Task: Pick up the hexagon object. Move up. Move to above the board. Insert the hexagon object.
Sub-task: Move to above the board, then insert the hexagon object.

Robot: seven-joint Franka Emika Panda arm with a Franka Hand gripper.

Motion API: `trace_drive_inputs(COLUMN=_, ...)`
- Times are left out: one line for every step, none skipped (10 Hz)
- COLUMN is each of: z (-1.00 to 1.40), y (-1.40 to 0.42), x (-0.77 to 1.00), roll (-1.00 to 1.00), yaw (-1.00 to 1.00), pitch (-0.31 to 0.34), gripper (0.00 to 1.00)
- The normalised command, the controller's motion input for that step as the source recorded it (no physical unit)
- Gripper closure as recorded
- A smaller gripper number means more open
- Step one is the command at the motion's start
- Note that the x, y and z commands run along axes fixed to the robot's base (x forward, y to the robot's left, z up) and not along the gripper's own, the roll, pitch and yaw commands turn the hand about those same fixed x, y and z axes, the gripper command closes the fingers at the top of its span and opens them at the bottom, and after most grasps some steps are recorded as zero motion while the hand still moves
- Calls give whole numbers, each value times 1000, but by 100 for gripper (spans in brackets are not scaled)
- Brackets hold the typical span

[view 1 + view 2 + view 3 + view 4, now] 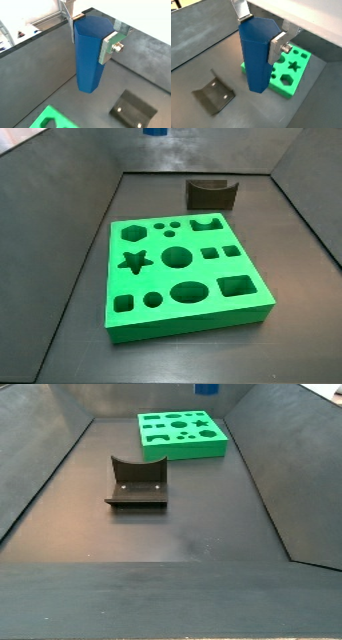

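We see the gripper [89, 33] up high, w/ its flat silver fingers [108, 47] clamped on the hexagon object [90, 55], a tall slender solid blue peg w/ faceted sides. In both wrist views the peg hangs upright between the plates, held near its top end; its lower end is clear of the dark floor [40, 65]. One finger plate w/ a bolt shows well in a wrist view [278, 48]; the peg there [257, 55] sits in front of the board [291, 70], a thick bright green slab w/ star, hexagon and round cut-outs.

In a side view only a bit of the blue peg [155, 131] shows at the upper edge, held much higher than the fixture [211, 193], the dark bracket. In that view the board [183, 268] lies flat on the floor, nearer the camera than the fixture, apart from it. In a side view from the opposite end the peg tip [206, 388] again peeps in at the frame's edge, high above the floor; the fixture [136, 482] stands mid-floor, well apart from the board.
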Motion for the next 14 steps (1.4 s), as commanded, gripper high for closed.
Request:
trace_drive_inputs(z=61, y=-1000, x=131, roll=0, yaw=6, pitch=72, gripper=100)
trace_drive_inputs(z=62, y=-1000, x=140, roll=1, yaw=8, pitch=84, gripper=100)
trace_drive_inputs(z=65, y=-1000, x=158, roll=-3, yaw=7, pitch=99, gripper=100)
trace_drive_inputs(z=69, y=-1000, x=166, roll=4, yaw=8, pitch=109, gripper=100)
trace_drive_inputs(z=71, y=-1000, x=176, roll=-1, yaw=6, pitch=119, gripper=100)
trace_drive_inputs(z=88, y=-1000, x=207, roll=-2, yaw=7, pitch=134, gripper=100)
trace_drive_inputs(z=87, y=-911, x=197, roll=3, yaw=10, pitch=135, gripper=100)
trace_drive_inputs(z=61, y=-522, x=153, roll=24, yaw=8, pitch=138, gripper=100)
trace_drive_inputs(z=42, y=-297, x=119, roll=28, yaw=8, pitch=123, gripper=100)
trace_drive_inputs(z=37, y=-169, x=74, roll=37, yaw=9, pitch=91, gripper=100)
trace_drive_inputs(z=0, y=26, x=0, roll=0, yaw=74, pitch=0, gripper=100)
trace_drive_inputs(z=-11, y=83, x=-71, roll=0, yaw=17, pitch=-19, gripper=100)
trace_drive_inputs(z=-80, y=206, x=-217, roll=0, yaw=94, pitch=-59, gripper=100)
trace_drive_inputs(z=-146, y=329, x=-289, roll=0, yaw=220, pitch=-109, gripper=100)
